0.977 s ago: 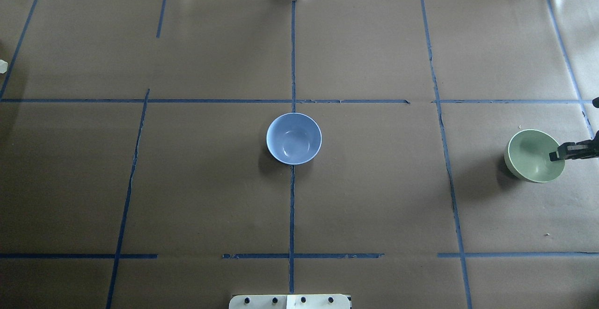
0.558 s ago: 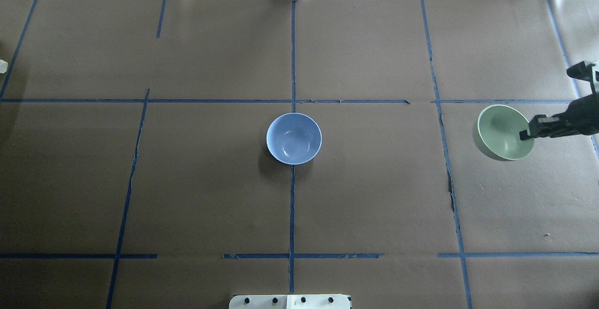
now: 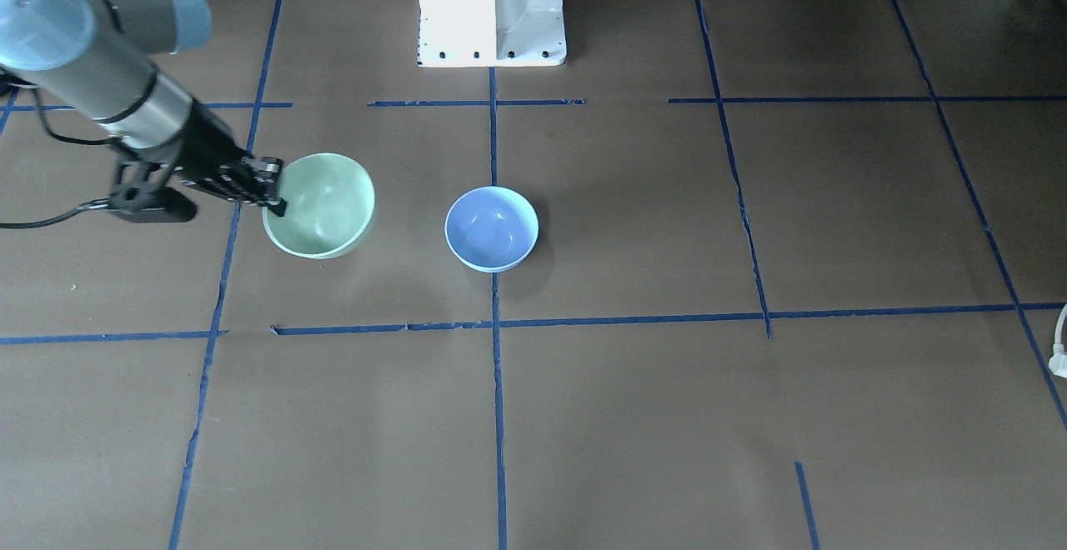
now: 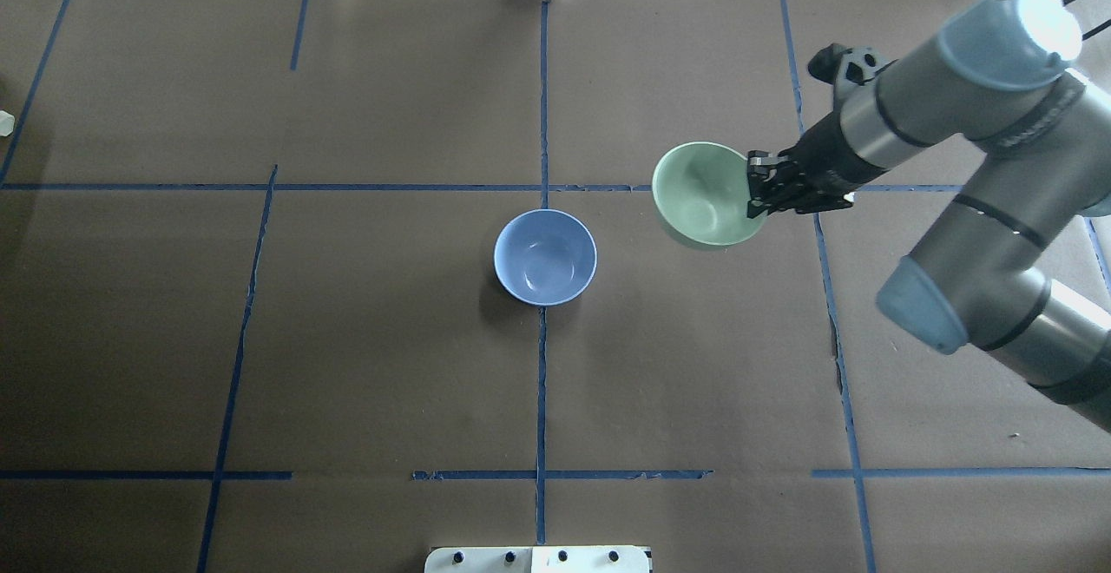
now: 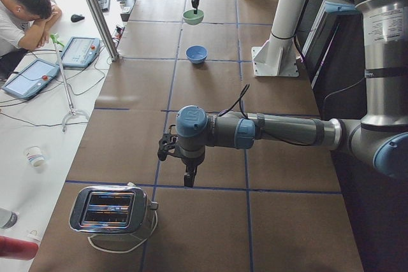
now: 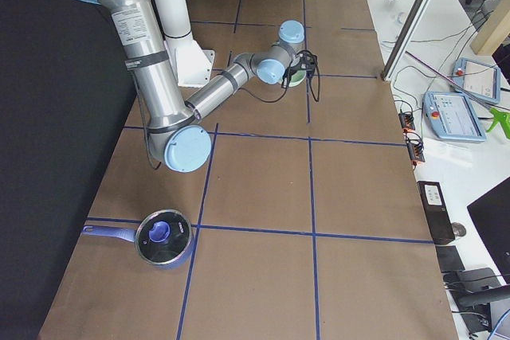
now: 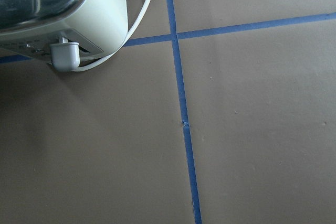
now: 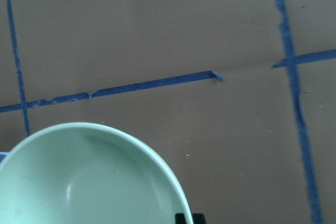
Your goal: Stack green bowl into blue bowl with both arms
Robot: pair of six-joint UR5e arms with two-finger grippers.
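The blue bowl (image 4: pixel 545 257) stands upright at the table's centre, and shows in the front view (image 3: pixel 492 229). My right gripper (image 4: pixel 757 195) is shut on the near right rim of the green bowl (image 4: pixel 703 194) and holds it, slightly tilted, off the table to the right of the blue bowl and apart from it. The front view shows the same grip (image 3: pixel 271 192) on the green bowl (image 3: pixel 321 204). The right wrist view shows the green bowl's (image 8: pixel 89 182) inside. My left gripper (image 5: pixel 189 179) shows only in the exterior left view, near a toaster; I cannot tell its state.
A chrome toaster (image 5: pixel 111 210) with a white cord stands at the table's left end, also in the left wrist view (image 7: pixel 52 14). The white pedestal (image 3: pixel 492 8) is in front of the bowls. A blue lidded pot (image 6: pixel 163 238) sits at the right end.
My right arm has carried the green bowl from the table's far right edge leftward and farther back, toward the blue bowl. The blue bowl has not moved.
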